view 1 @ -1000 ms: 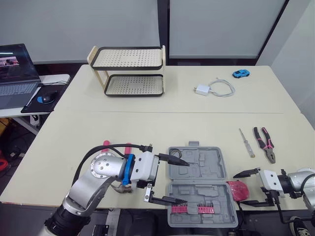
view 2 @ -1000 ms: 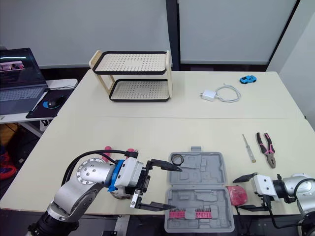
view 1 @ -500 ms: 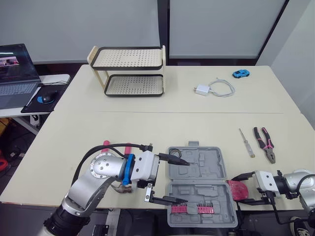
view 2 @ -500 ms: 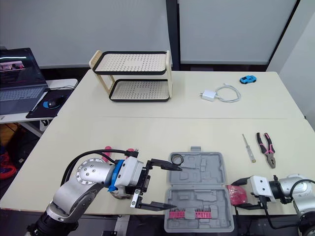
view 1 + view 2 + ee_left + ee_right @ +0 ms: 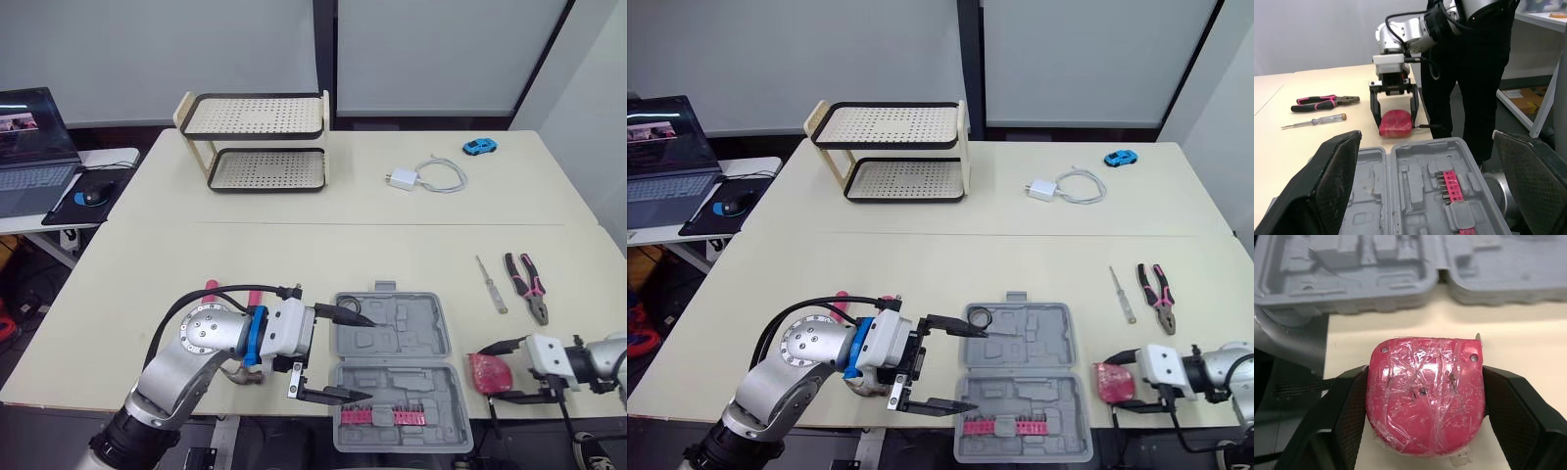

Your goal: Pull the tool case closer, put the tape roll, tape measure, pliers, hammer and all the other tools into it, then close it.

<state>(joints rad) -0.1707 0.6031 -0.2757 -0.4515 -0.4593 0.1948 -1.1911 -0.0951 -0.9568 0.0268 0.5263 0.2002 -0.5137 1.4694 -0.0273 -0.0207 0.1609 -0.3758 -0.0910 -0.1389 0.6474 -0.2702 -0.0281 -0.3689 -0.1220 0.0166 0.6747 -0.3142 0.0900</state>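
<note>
The grey tool case lies open near the table's front edge, with a pink bit strip in its near half. My left gripper is open; its fingers straddle the case's left side, one over each half. Just right of the case, a red tape measure wrapped in clear film rests on the table. My right gripper is shut on it, with a finger pressed against each side. The pink-handled pliers and a screwdriver lie farther back on the right. A hammer head and pink handles show beside my left arm.
A two-tier rack stands at the back left. A white charger with its cable and a blue toy car lie at the back right. A laptop sits on a side table to the left.
My right gripper has shifted a little to the right, away from the case, taking the tape measure along. My left gripper has stayed in place.
</note>
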